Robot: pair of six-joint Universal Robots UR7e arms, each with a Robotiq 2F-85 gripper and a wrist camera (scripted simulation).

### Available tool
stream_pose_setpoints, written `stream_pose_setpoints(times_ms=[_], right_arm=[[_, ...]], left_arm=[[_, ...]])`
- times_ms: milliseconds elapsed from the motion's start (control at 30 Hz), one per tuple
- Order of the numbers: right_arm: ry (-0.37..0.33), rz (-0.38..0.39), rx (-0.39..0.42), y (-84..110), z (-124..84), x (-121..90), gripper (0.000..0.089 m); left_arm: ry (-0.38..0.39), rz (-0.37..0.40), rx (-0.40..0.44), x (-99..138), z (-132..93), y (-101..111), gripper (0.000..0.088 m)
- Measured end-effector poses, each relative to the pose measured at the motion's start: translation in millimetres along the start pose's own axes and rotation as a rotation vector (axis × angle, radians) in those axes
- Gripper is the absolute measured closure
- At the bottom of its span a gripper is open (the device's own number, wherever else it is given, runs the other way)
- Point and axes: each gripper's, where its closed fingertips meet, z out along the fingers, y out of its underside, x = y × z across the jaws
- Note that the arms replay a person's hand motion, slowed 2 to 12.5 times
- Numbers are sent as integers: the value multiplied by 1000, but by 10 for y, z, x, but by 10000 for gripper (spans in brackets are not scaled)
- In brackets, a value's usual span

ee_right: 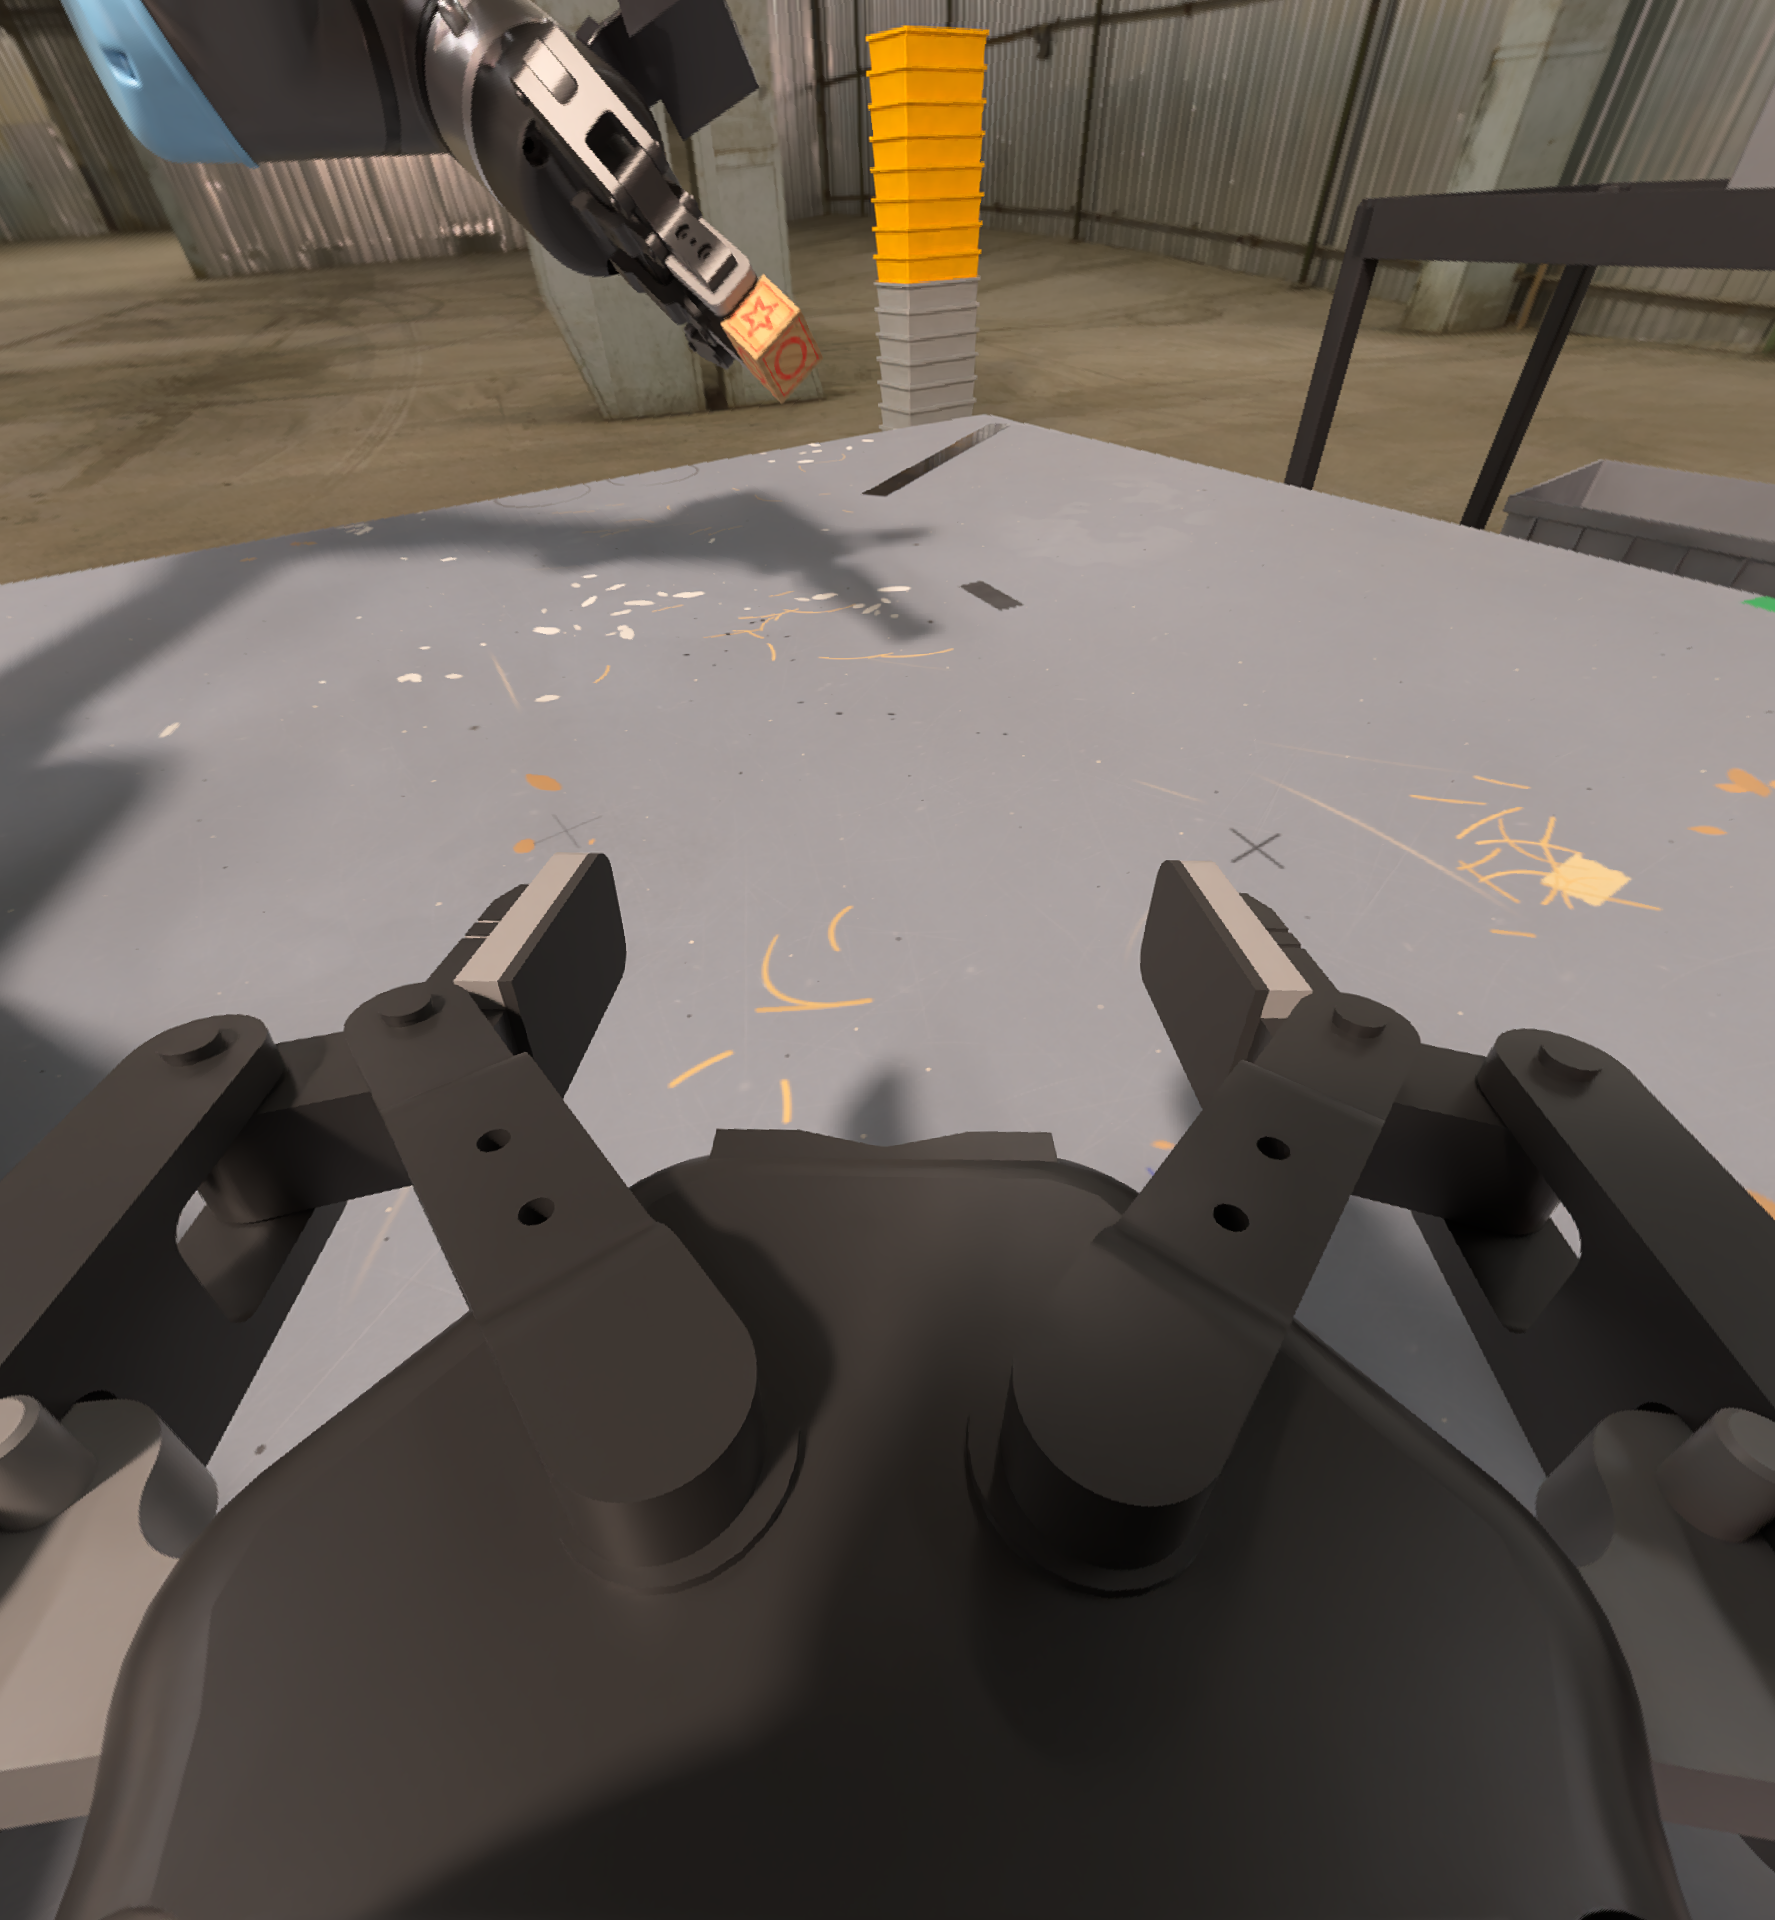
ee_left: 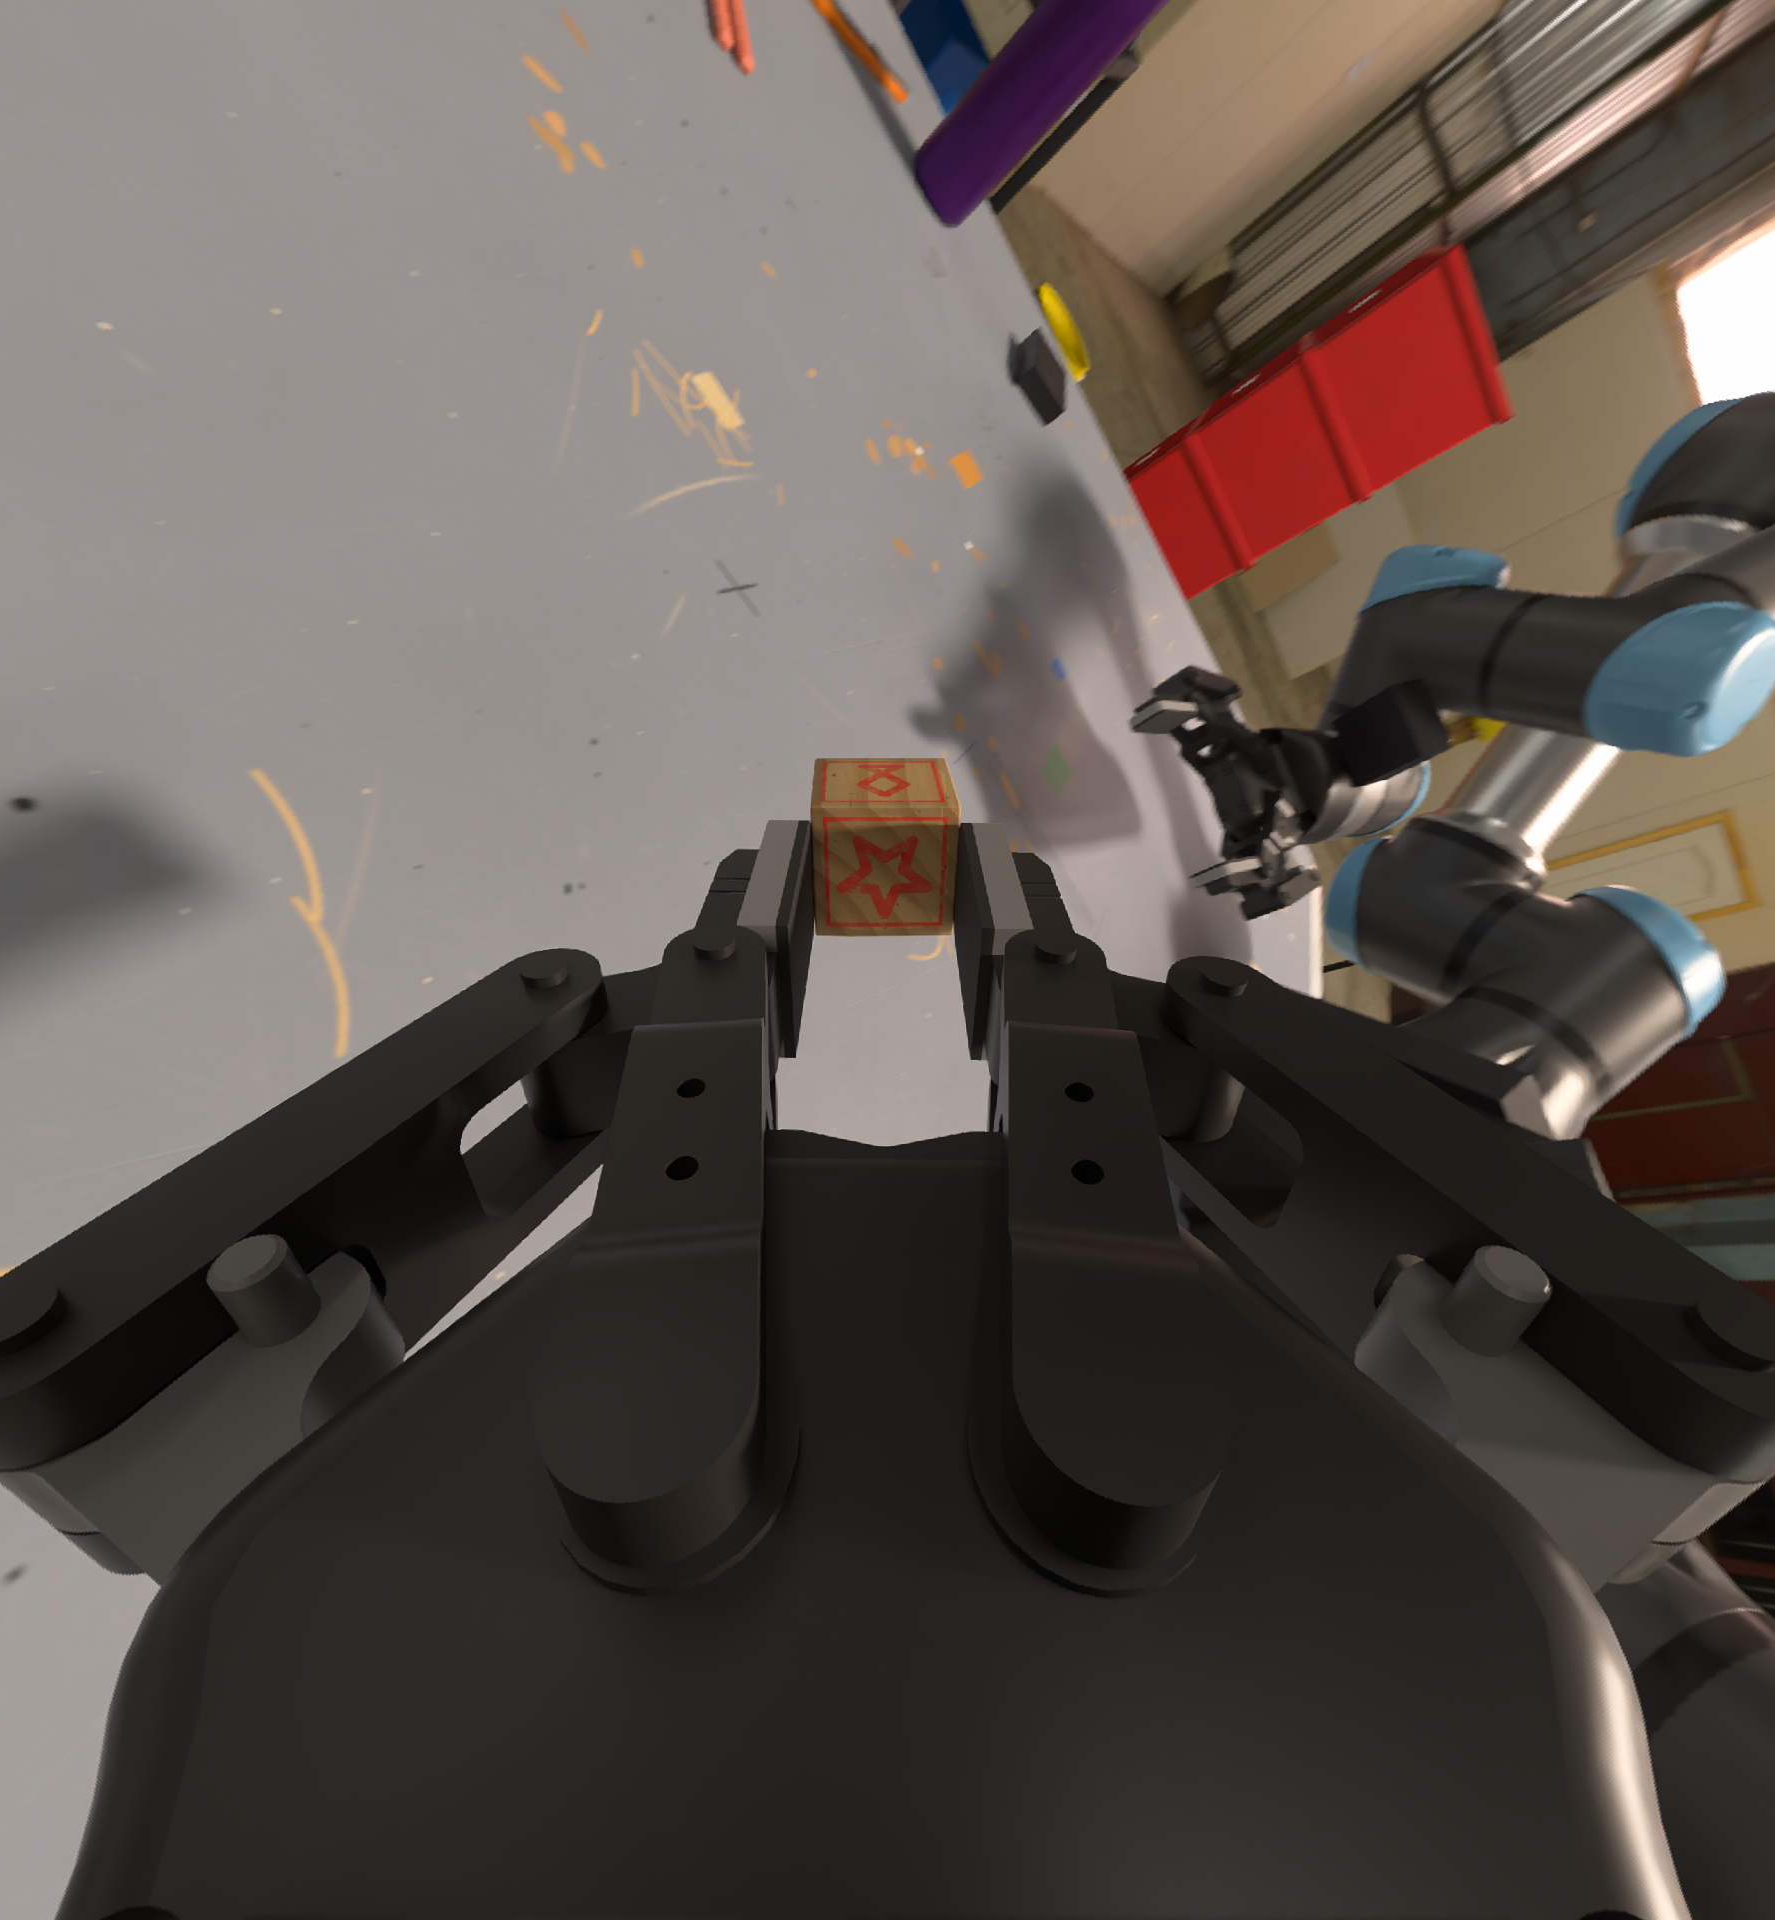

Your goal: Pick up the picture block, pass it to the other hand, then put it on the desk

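One wooden block, printed with red outline figures, sits clamped between the two pads of the left end effector, held in the air above the tabletop and touching nothing else. A red star shows on the face toward the left wrist camera, and in the right wrist view the block shows a star on one face and a ring on another, tilted at the tip of the left end effector above the tabletop's far side. Each pad presses flat against an opposite side of the block, leaving the end beyond the fingertips free. Off to the side and well apart from the block, the right end effector hangs near the tabletop's edge with its fingers spread; its own view confirms that the right end effector is wide apart and grips nothing, hovering over the grey tabletop. Orange scratches and pale flecks mark that surface. Farther out lie a purple cylinder, a small dark box just beside a yellow disc, red bins past the edge, and a yellow-and-grey stack of bins on the floor.
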Motion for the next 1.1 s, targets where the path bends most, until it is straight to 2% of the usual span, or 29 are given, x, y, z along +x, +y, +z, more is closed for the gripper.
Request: stream_pose_setpoints(times_ms=[233,500,833,1100], right_arm=[[7,-47,-6,-68,60,102,40],[-2,-111,-1,-204,159,187,52],[-30,-192,14,-438,319,249,64],[-67,-247,33,-652,465,262,72]], left_arm=[[122,-66,66,266,115,-73,632],[230,-155,101,514,302,-140,632],[354,-250,95,788,594,-205,632],[430,-285,59,981,847,-239,632]])
